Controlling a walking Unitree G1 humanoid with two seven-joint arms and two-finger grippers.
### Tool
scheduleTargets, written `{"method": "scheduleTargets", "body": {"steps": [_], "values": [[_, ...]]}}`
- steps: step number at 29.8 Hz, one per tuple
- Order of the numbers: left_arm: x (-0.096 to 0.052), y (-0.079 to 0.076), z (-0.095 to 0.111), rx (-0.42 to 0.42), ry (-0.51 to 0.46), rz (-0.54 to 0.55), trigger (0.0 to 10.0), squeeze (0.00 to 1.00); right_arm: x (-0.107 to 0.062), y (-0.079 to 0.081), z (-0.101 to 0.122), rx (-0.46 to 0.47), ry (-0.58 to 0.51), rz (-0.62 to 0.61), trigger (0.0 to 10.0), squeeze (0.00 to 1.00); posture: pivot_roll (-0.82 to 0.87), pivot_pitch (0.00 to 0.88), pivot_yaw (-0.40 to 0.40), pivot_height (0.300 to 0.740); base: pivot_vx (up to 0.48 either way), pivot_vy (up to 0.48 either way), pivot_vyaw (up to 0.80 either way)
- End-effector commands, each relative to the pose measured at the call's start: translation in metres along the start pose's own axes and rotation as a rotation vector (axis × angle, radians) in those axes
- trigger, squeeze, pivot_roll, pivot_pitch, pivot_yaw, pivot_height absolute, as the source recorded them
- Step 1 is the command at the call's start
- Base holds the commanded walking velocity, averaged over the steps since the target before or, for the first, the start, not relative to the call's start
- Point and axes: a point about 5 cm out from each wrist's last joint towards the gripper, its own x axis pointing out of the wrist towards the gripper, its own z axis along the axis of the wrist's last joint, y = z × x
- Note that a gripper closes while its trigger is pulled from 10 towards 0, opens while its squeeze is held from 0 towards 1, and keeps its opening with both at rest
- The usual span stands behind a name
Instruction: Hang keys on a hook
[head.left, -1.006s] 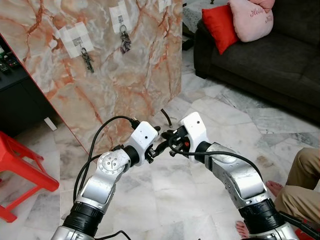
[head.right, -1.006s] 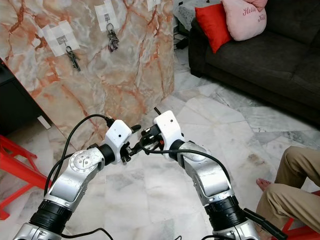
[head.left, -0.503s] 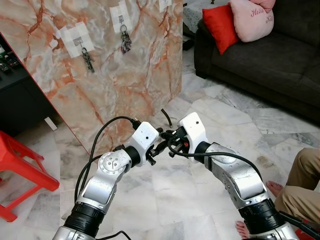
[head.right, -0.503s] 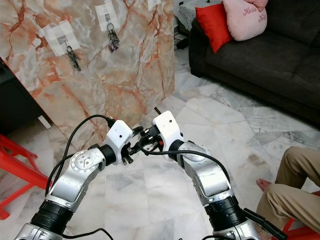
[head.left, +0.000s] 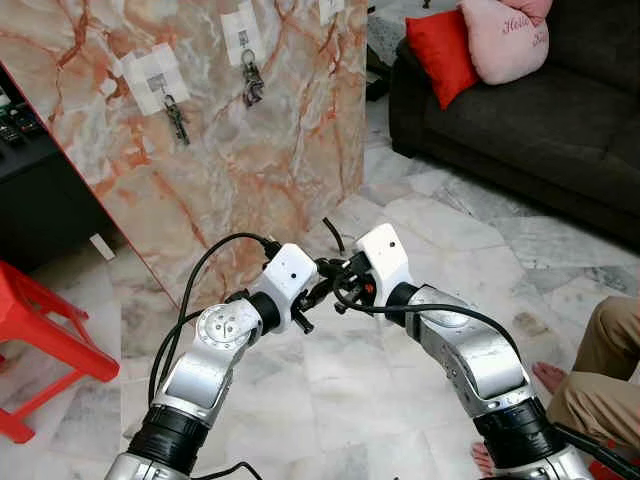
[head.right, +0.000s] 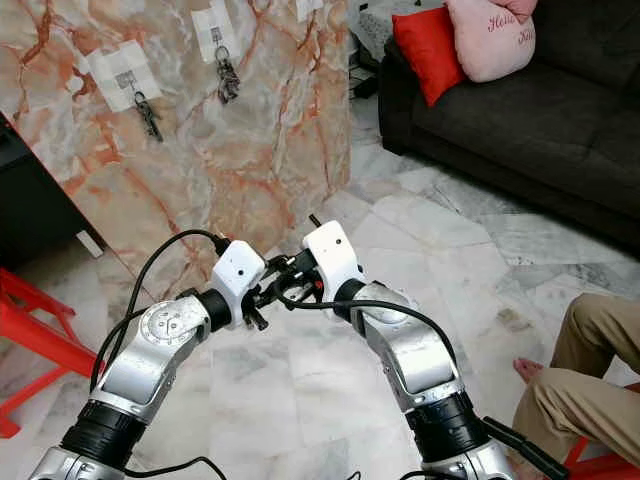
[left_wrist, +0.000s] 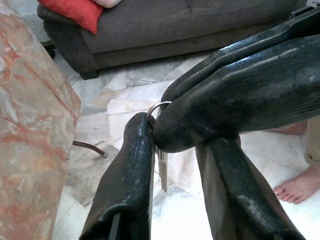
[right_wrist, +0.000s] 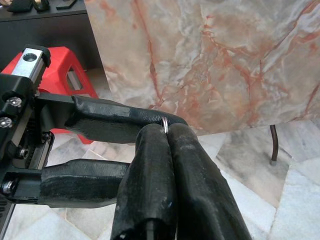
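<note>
Keys (left_wrist: 161, 165) hang low in front of the robot, between the two grippers that meet at mid-air above the floor. The right gripper (right_wrist: 167, 131) has its fingers pressed together on the thin metal ring (left_wrist: 155, 107); the left gripper (left_wrist: 175, 135) stands apart around those fingers, one finger (left_wrist: 131, 170) touching the ring's side. I judge the bunch light, hard and slick: the ring is stiff, but the blades dangle freely and would swing on any quick move. The ring itself seems the right place to hold, leaving an open arc to slip over a hook.

Ahead stands a marble-patterned panel (head.left: 230, 150). Near its upper edge two taped hooks already carry key bunches (head.left: 176, 118) (head.left: 250, 82), and a third taped patch (head.left: 329, 8) sits toward the upper right corner. Pale marble tiles (head.left: 330, 400) cover the floor. A dark sofa (head.left: 520, 110) with a red cushion (head.left: 440, 50) lies to the right, a red stool (head.left: 40, 350) to the left, and a person's bare foot (head.left: 548, 375) nearby.
</note>
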Motion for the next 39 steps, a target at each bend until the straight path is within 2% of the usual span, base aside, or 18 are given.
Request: {"method": "scheduleTargets", "body": {"steps": [1, 4, 10, 14, 29, 35, 37, 39], "values": [[0.000, -0.001, 0.000, -0.012, -0.012, -0.007, 8.6, 0.00, 0.004, 0.009, 0.005, -0.001, -0.016, 0.051, 10.0, 0.00, -0.05, 0.077, 0.025, 0.740, 0.000, 0.000, 0.00], [0.000, -0.001, 0.000, -0.015, -0.013, -0.006, 8.6, 0.00, 0.004, 0.010, 0.004, 0.000, -0.014, 0.051, 10.0, 0.00, -0.05, 0.078, 0.025, 0.740, 0.000, 0.000, 0.00], [-0.001, 0.003, 0.001, -0.085, -0.046, 0.018, 8.3, 0.00, 0.004, 0.010, 0.002, 0.006, -0.009, 0.051, 10.0, 0.00, -0.05, 0.077, 0.026, 0.740, 0.000, 0.000, 0.00], [-0.004, 0.005, 0.003, -0.174, -0.075, 0.015, 8.4, 0.00, 0.005, 0.010, -0.001, 0.017, -0.001, 0.048, 10.0, 0.00, -0.05, 0.077, 0.025, 0.740, 0.000, 0.000, 0.00], [-0.008, 0.005, 0.002, -0.285, -0.090, 0.005, 8.2, 0.00, 0.005, 0.008, -0.003, 0.042, 0.001, 0.029, 10.0, 0.00, -0.05, 0.076, 0.027, 0.740, 0.000, 0.000, 0.00], [-0.013, 0.006, -0.001, -0.287, -0.068, 0.016, 8.8, 0.00, 0.003, -0.001, 0.004, 0.057, -0.024, -0.020, 10.0, 0.00, -0.05, 0.078, 0.028, 0.740, 0.000, 0.000, 0.00], [-0.014, 0.006, -0.002, -0.271, -0.054, 0.013, 9.9, 0.00, 0.002, -0.004, 0.006, 0.056, -0.031, -0.036, 10.0, 0.00, -0.05, 0.079, 0.029, 0.740, 0.000, 0.000, 0.00], [-0.014, 0.006, -0.003, -0.270, -0.052, 0.014, 10.0, 0.00, 0.002, -0.006, 0.008, 0.059, -0.036, -0.047, 10.0, 0.00, -0.05, 0.079, 0.030, 0.740, 0.000, 0.000, 0.00]]}}
